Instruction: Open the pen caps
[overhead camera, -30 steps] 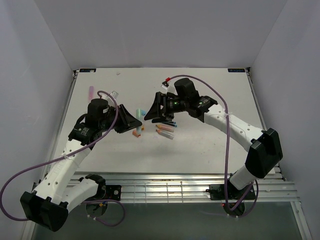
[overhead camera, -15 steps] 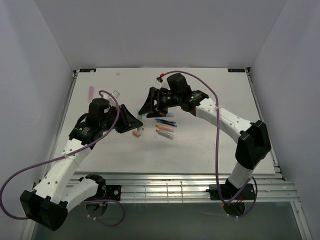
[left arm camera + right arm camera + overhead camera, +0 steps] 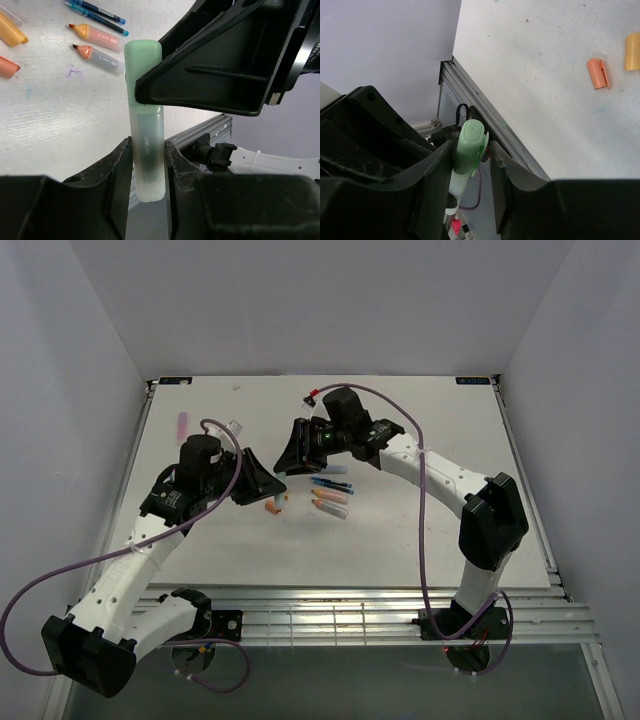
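My left gripper (image 3: 147,146) is shut on the frosted body of a green pen (image 3: 146,165) and holds it in the air, cap end pointing away. The green pen cap (image 3: 142,55) sits on that end. My right gripper (image 3: 471,150) is shut on the cap (image 3: 470,142), one finger (image 3: 210,85) lying across it. In the top view the two grippers (image 3: 262,480) (image 3: 290,455) meet left of the table's middle. The pen is barely visible between them there.
On the table lie two uncapped orange-tipped highlighters (image 3: 97,34) (image 3: 100,56) and thin blue pens (image 3: 97,12). Loose orange caps (image 3: 598,73) (image 3: 632,51) lie nearby. A pink pen (image 3: 183,424) rests at the far left. The table's metal front rail (image 3: 485,107) runs close below.
My right arm has swung left to meet the left gripper, and its jaws have narrowed onto the green cap. The left gripper has kept still with the pen.
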You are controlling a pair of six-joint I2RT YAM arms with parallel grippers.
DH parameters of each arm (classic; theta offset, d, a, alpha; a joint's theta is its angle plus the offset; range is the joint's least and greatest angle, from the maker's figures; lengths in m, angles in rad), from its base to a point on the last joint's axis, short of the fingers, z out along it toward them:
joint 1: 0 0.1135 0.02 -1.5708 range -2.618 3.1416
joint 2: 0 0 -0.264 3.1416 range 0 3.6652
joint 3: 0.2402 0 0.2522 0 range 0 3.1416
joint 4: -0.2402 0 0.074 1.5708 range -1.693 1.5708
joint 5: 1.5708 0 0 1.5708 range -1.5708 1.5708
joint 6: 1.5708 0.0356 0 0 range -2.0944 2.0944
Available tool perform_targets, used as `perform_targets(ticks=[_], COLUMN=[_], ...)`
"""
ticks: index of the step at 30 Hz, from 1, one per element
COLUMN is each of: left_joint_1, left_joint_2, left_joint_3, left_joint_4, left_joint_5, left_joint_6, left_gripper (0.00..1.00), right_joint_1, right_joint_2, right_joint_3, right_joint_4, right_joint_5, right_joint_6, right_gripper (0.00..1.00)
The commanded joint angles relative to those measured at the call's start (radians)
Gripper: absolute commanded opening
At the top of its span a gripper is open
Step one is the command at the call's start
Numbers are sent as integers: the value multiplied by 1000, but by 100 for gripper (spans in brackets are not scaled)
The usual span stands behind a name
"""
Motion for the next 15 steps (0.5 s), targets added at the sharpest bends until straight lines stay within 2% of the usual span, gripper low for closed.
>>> perform_targets(ticks=[1, 4, 5, 7, 15], left_joint_1=[-7, -7, -7, -7, -15], left_joint_2=[-3, 7, 11, 22, 25], left_joint_3=[37, 40, 41, 40, -2], left_joint_4=[5, 4, 5, 2, -16], left_joint_5=[-2, -4, -7, -7, -8], left_joint_6=[19, 24, 24, 25, 31], left_gripper=[0, 0, 0, 0, 0], right_joint_1=[10, 16, 16, 16, 9], right_joint_2=[11, 17, 17, 17, 65], right_joint_3=[59, 65, 65, 65, 154], right_joint_4=[21, 21, 21, 20, -34], right_joint_5=[-17, -20, -18, -4, 71], right_joint_6=[7, 7, 10, 13, 57], right_gripper=[40, 27, 17, 8, 8])
